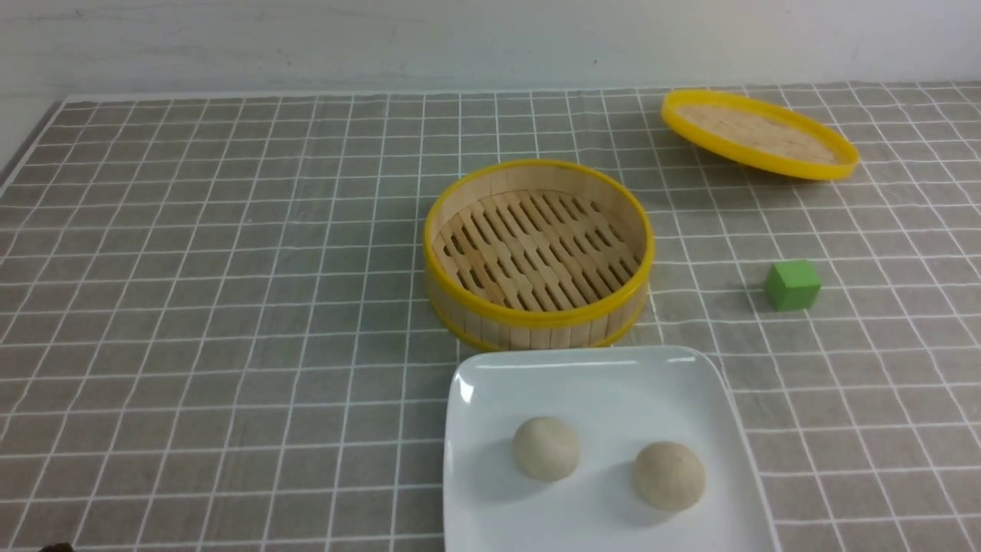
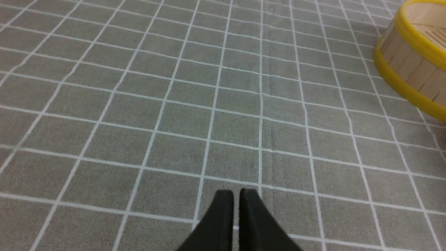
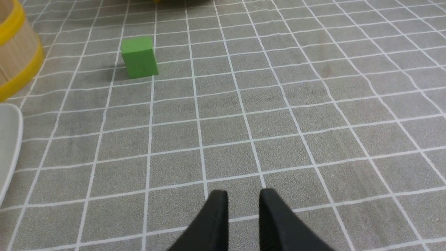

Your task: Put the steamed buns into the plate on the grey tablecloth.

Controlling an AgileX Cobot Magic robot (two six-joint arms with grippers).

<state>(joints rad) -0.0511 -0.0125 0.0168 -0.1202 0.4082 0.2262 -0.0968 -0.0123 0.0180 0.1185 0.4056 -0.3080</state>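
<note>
- We see two steamed buns on the white plate (image 1: 605,383), which sits at the near edge of the table, a bit right of the middle.
- The left bun (image 1: 546,448) and the right bun (image 1: 668,475) lie side by side and do not touch.
- The plate rests on the grey tablecloth (image 1: 230,307), which has thin white lines making little squares.
- Just behind the plate stands a round steamer (image 1: 538,253) with a yellow rim, and we see nothing in it.
- Its yellow lid (image 1: 759,134) is near the far right corner, tipped up on one side.
- A green cube (image 1: 792,285) sits on the cloth to the right of the steamer, well apart from it.
- Our left gripper (image 2: 236,195) is over bare cloth, its jaws almost together with only a thin slit between them, and it holds nothing.
- Our right gripper (image 3: 243,197) is over bare cloth too, its jaws a little apart, and it holds nothing.
</note>
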